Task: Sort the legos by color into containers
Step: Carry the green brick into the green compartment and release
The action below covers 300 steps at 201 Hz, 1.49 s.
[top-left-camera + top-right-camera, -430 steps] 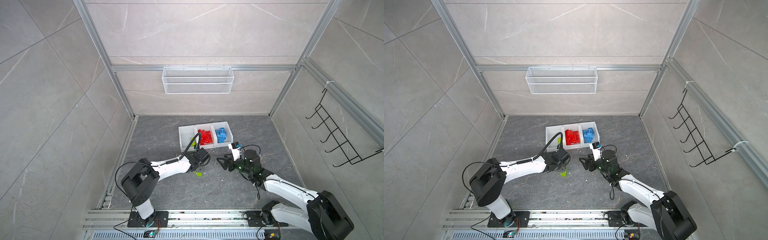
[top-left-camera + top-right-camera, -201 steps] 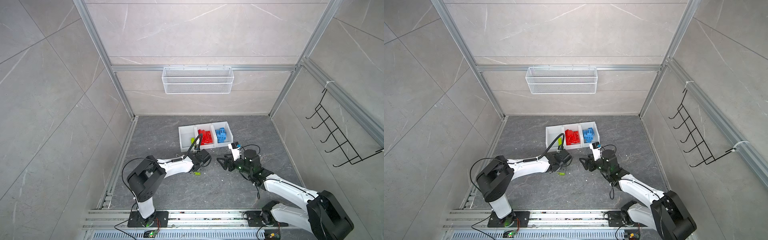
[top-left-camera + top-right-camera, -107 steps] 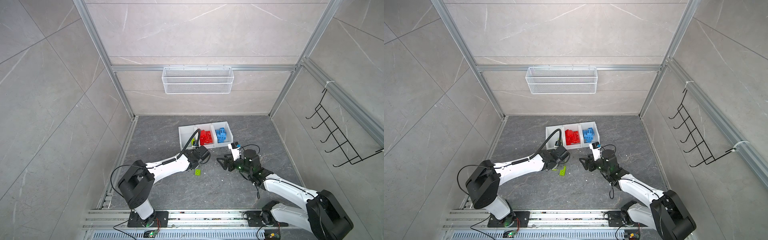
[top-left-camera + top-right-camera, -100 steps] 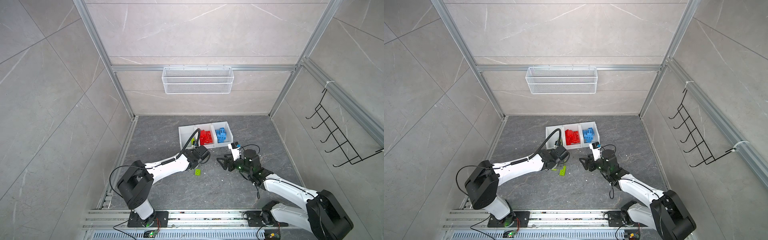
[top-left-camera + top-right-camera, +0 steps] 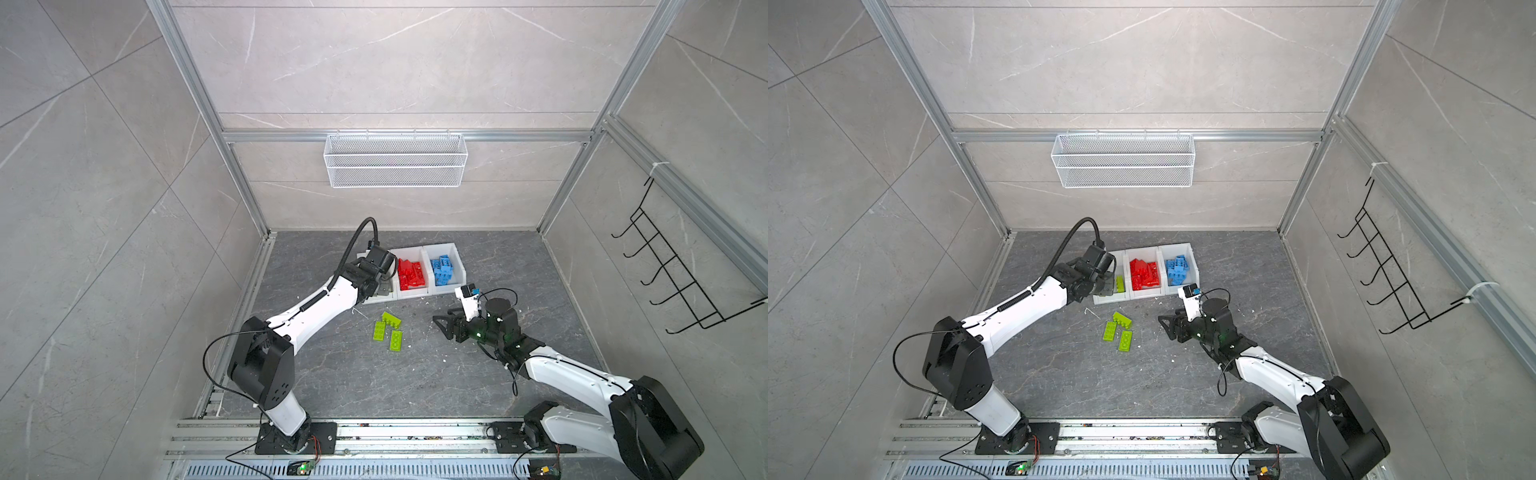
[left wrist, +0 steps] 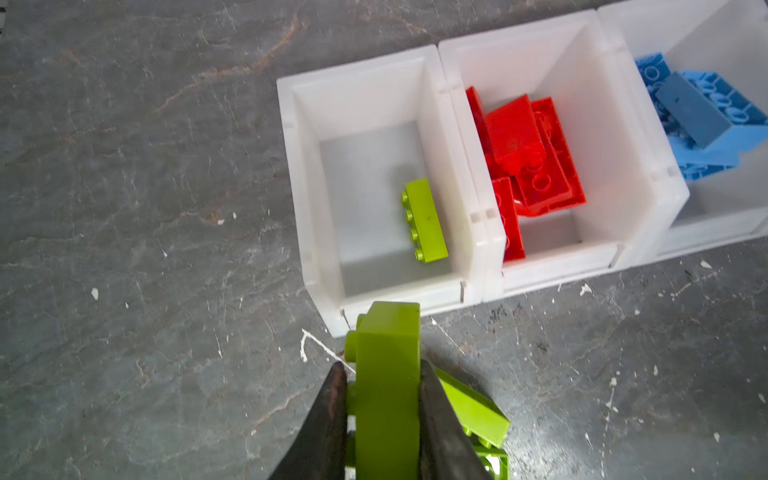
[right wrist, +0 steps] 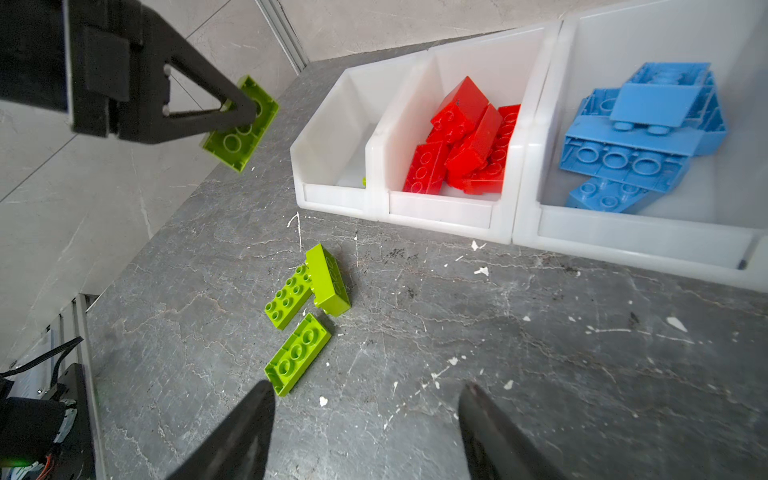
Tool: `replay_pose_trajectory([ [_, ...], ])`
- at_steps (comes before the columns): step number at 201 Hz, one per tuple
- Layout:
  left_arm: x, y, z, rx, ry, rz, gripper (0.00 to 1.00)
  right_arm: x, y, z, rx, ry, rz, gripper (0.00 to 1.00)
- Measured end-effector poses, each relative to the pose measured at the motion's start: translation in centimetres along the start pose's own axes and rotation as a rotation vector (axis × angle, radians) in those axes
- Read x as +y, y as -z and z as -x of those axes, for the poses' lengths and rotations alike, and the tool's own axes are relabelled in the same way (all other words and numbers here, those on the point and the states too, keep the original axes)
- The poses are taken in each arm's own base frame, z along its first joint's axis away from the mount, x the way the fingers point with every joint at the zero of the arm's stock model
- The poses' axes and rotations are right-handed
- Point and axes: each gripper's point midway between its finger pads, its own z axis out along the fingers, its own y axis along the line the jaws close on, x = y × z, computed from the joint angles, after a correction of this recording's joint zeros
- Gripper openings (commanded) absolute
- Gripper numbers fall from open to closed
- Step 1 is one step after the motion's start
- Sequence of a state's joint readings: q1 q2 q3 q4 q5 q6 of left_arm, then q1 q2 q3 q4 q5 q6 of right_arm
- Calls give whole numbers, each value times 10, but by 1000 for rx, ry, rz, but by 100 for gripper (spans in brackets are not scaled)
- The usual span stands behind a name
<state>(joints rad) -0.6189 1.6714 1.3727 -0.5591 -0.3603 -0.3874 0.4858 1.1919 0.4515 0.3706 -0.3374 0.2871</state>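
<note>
Lime brick (image 6: 386,374) pinched in the left hand (image 6: 382,368), held close to the low front of the leftmost white bin (image 6: 291,124).
A second lime brick (image 6: 424,220) lies inside that bin. Red bricks (image 6: 528,153) fill the middle bin (image 6: 540,62), and blue bricks (image 6: 706,124) the right bin (image 6: 706,37). Three loose lime bricks (image 7: 328,282) lie together on the grey surface (image 7: 540,353) near the bins. The right hand (image 7: 365,388) hovers near them, spread and empty.
</note>
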Motion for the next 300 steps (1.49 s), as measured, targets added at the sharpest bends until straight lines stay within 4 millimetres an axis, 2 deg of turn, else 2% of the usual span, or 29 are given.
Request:
replay_pose_trajectory([
  [33, 9, -35, 7, 19, -34, 31, 19, 0, 0, 0, -1, 3, 0, 72],
  [77, -5, -83, 6, 63, -69, 18, 19, -1, -1, -1, 4, 1, -1, 71],
  [114, -13, -108, 12, 77, -71, 8, 17, -1, -1, -1, 4, 2, -1, 71],
  [140, -6, -120, 11, 92, -60, 23, 17, -1, -1, -1, 4, 2, -1, 71],
  [152, -1, -123, 10, 99, -55, 32, 19, -1, -1, -1, 4, 2, -1, 71],
  [171, 3, -127, 11, 104, -49, 41, 30, -1, -1, -1, 5, 1, -1, 71],
  [201, 5, -133, 12, 108, -46, 46, 35, -1, -1, -1, 4, 2, -1, 71],
  [239, 7, -132, 9, 122, -58, 53, 47, -1, -1, -1, 4, 9, -1, 71],
  [263, 7, -130, 10, 122, -57, 53, 51, -1, -1, -1, 4, 9, -1, 71],
  [282, 7, -118, 13, 108, -58, 46, 53, -1, -1, -1, 4, 9, -1, 71],
  [300, 10, -90, 18, 80, -55, 37, 54, -1, -1, -1, 4, 9, -1, 71],
])
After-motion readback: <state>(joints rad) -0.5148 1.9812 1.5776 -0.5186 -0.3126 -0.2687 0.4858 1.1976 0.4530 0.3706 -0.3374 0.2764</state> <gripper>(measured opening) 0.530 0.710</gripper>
